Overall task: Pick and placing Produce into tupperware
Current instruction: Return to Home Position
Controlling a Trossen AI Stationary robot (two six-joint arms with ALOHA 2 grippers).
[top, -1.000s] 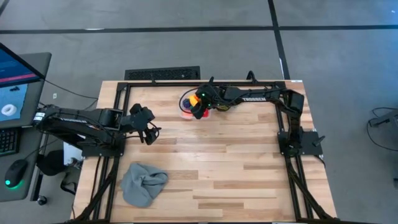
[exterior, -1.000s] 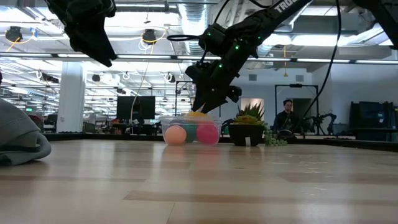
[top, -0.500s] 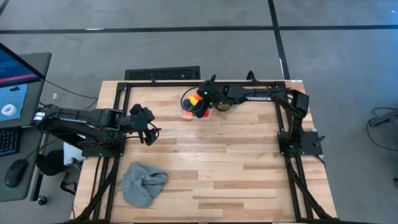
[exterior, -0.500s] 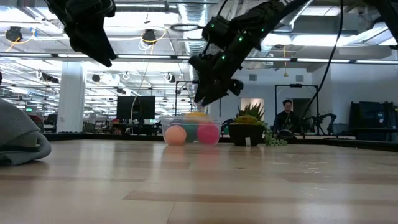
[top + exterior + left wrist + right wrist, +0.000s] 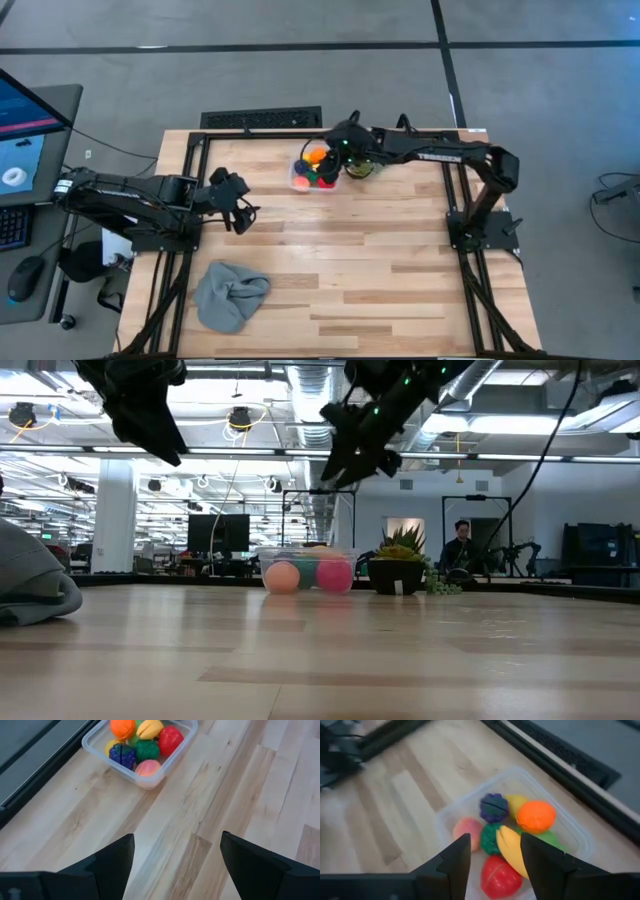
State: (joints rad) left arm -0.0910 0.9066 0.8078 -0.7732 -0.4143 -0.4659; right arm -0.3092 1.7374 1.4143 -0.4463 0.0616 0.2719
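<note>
Clear, rounded-corner plastic tupperware (image 5: 89,745) at the middle of the planked wooden bench's (image 5: 350,260) far edge, glossy rounded produce (image 5: 535,816) inside, right gripper (image 5: 495,840) above it, 2 dark fingers spread, empty, left gripper (image 5: 177,840) spread near the left edge

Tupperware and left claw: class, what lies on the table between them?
Only bare wooden table lies between the left claw and the tupperware; the high view shows it.
</note>
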